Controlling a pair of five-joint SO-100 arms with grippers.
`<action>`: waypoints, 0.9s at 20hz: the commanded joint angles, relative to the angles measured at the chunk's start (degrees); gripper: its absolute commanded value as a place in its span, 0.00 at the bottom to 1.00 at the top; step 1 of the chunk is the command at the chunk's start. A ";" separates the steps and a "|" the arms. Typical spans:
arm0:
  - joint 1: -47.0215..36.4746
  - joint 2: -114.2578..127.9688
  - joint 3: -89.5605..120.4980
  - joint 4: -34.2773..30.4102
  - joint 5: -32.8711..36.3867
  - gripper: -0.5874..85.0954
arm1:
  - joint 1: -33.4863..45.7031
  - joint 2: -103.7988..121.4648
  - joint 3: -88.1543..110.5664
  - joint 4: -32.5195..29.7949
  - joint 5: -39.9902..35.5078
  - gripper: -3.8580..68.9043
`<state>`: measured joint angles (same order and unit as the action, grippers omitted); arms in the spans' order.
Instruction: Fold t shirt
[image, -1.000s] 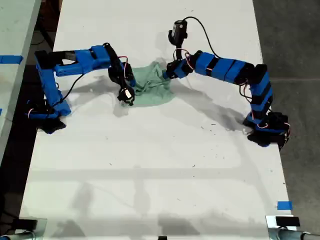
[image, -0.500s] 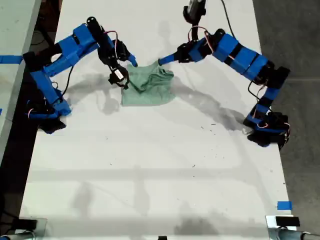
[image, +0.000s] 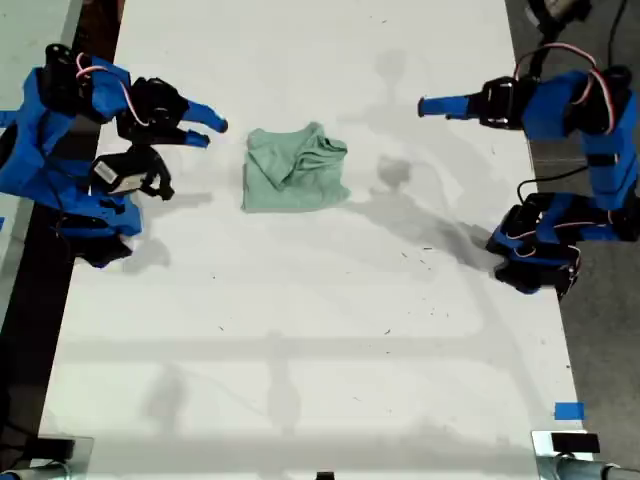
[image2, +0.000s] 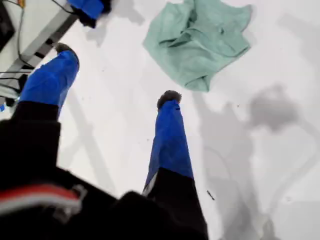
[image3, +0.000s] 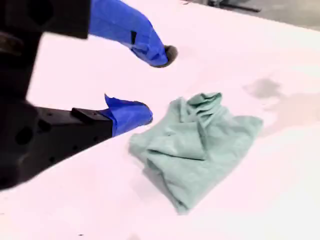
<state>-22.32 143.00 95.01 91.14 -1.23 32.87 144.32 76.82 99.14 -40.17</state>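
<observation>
You see the t shirt (image: 295, 168) lying folded on the white table (image: 320, 330) between both arms, while my first gripper (image: 432, 105) and my second gripper (image: 206, 130) stand wide apart, holding nothing.

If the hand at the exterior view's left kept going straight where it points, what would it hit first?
Probably the t shirt, lying just ahead of my second hand, though it may pass above; height is unclear.
</observation>
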 joint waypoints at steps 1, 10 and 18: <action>8.88 13.27 7.73 -6.42 -4.04 0.01 | -5.89 13.89 11.07 0.09 5.54 0.38; 19.69 16.61 37.53 -21.80 -4.75 0.01 | -22.41 42.36 57.83 -2.64 20.13 0.22; 27.25 41.66 63.63 -27.42 -10.90 0.01 | -36.30 53.88 79.01 -10.90 24.96 0.23</action>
